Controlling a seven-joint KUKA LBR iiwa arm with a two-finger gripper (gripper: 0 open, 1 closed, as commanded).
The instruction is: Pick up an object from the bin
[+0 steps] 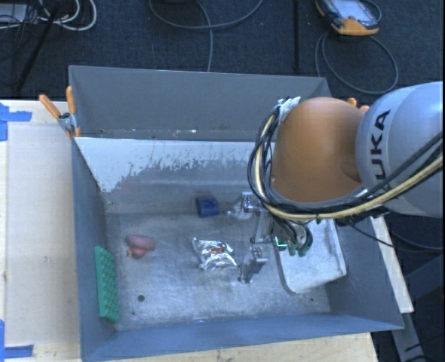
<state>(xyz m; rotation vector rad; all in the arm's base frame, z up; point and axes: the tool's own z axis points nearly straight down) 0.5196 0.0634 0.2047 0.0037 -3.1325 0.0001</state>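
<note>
My gripper point(250, 266) hangs low over the bin floor right of the middle, under the orange wrist cover. Just to its left lies a crumpled silver foil wrapper point(215, 255) with a bit of red on it, close to the gripper's tip; whether they touch I cannot tell. A small dark blue block point(206, 206) lies behind the wrapper, toward the back wall. A pale grey-white sheet point(313, 266) lies on the right side of the floor, partly under the arm.
A pink, rounded lump point(139, 245) sits on the left part of the floor. A green, flat, studded strip point(105, 283) leans along the left wall near the front. The arm and its cables cover the bin's right rear.
</note>
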